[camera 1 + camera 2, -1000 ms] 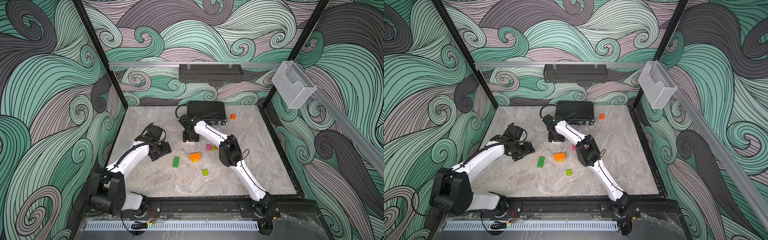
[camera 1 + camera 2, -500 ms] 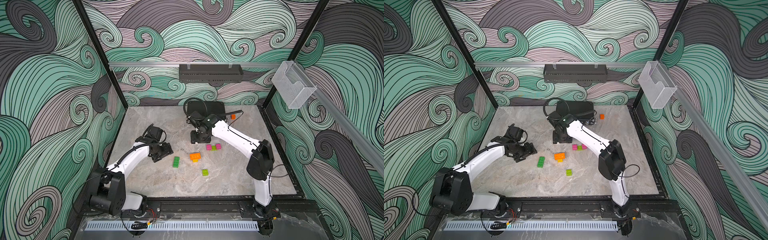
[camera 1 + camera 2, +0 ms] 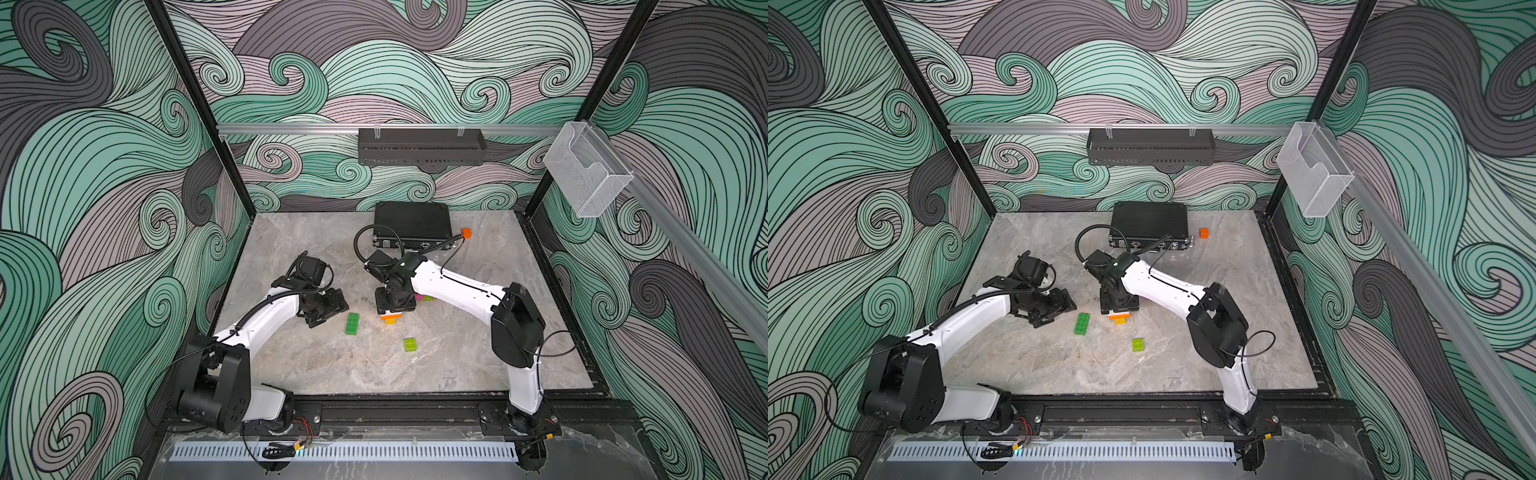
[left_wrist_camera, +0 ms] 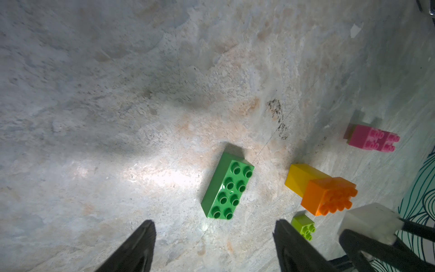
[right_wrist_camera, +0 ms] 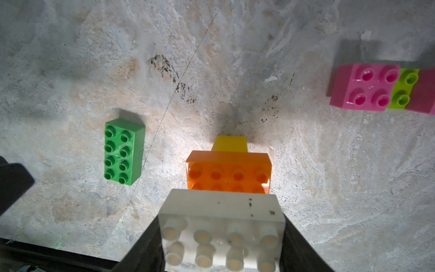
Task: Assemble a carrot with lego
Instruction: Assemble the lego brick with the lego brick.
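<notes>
Right tool [image 5: 222, 237]: clamped on white brick [image 5: 221, 209], close above orange brick [image 5: 228, 172] joined to yellow brick [image 5: 229, 143] on bench [image 5: 341, 188]; contact unclear. Left tool [image 4: 214, 228]: wide, empty, near dark green brick [image 4: 227, 186]. Beyond: pink bricks [image 5: 362, 87] flanking lime brick [image 5: 404, 88]; second lime brick [image 3: 410, 344] loose.

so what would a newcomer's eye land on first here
First the right gripper, its fingers clamped on a white brick, poised right above the joined orange brick and yellow brick mid-table. Around it lie bright strays: a dark green brick toward the left arm, and two pink bricks flanking a lime brick.
</notes>
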You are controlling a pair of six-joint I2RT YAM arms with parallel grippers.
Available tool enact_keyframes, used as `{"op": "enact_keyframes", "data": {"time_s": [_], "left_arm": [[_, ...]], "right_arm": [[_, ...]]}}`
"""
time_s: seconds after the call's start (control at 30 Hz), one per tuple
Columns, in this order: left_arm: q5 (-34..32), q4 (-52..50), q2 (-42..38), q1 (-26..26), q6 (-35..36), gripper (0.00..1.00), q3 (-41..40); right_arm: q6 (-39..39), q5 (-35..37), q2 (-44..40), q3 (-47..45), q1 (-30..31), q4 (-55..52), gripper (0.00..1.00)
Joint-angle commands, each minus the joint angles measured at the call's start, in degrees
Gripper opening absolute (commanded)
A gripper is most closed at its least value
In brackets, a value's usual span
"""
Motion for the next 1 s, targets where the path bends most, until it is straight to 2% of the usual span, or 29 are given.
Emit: {"op": "enact_keyframes", "data": {"time_s": [0.0, 0.73, 0.97], "left_arm": [[0.9, 0.4, -1.3, -0.4, 0.9, 0.80, 0.1], [0.6, 0.4, -1.1, -0.4, 0.8, 0.80, 0.1], [0.4, 0.1, -1.3, -0.4, 0.9, 0.80, 0.1]], "right_arm": [[0.2, 1.4, 1.0, -0.2, -0.2, 0.4, 0.43], [-0.8, 1.4, 4.3, 0.3, -0.6, 0.4, 0.43], [-0.3, 0.2, 2.5, -2.2, -0.8, 1.8, 0.42]]}}
